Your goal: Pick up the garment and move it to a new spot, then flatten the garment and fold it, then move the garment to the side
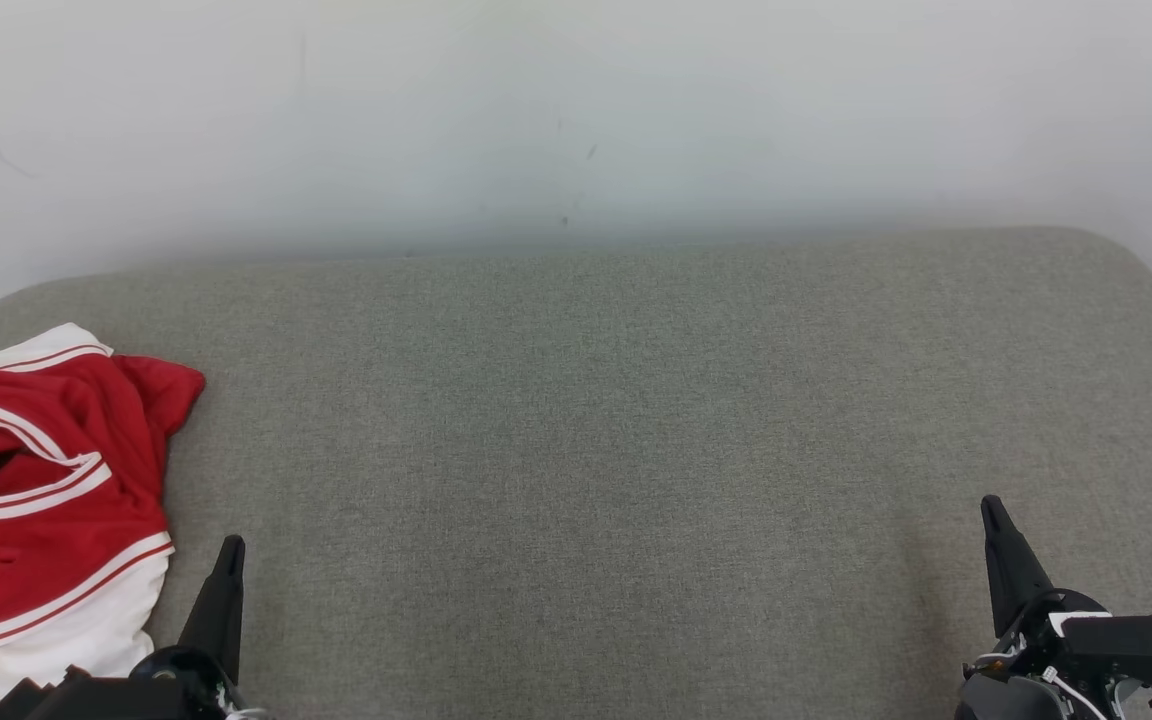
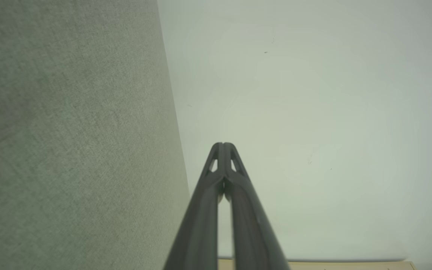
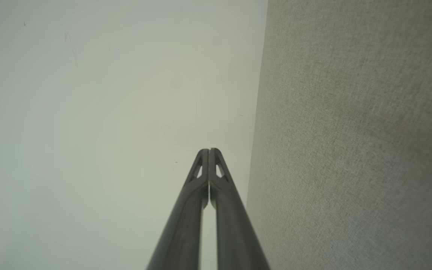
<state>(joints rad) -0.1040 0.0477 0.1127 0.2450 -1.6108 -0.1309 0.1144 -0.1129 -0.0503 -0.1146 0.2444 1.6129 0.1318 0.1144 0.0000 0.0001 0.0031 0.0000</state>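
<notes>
Left claw [image 1: 232,548] closed, empty; right claw [image 1: 989,508] closed, empty.

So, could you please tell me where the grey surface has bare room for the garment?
The grey fabric surface is bare from the crumpled red-and-white garment at its left edge across to its right edge. Crowded only there, beside the left gripper.
</notes>
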